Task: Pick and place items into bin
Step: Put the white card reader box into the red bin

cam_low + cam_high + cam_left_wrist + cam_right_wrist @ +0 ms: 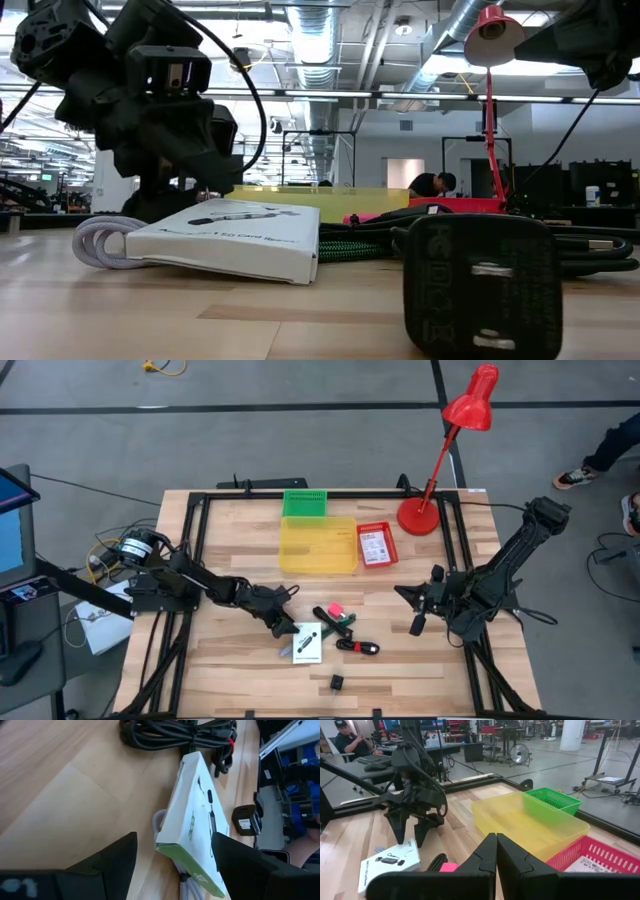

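Note:
A white carded box (307, 644) with a green end (192, 820) lies flat on the wood table, partly on a coil of white cable (100, 240). My left gripper (283, 628) slants down over the box's left end, open, one finger on either side of that end (174, 837); I see no touch. Right of the box lie a green braided cable, a pink piece (335, 609), a coiled black cable with a red tie and a black plug (337, 681). My right gripper (418, 622) waits shut above the table's right side (496, 845). A yellow bin (318, 545) stands at the back.
A green basket (304, 503) stands behind the yellow bin and a red basket (377, 544) holding a card stands to its right. A red desk lamp (420, 515) stands at the far right. A black frame (200, 510) borders the table. People are in the room beyond.

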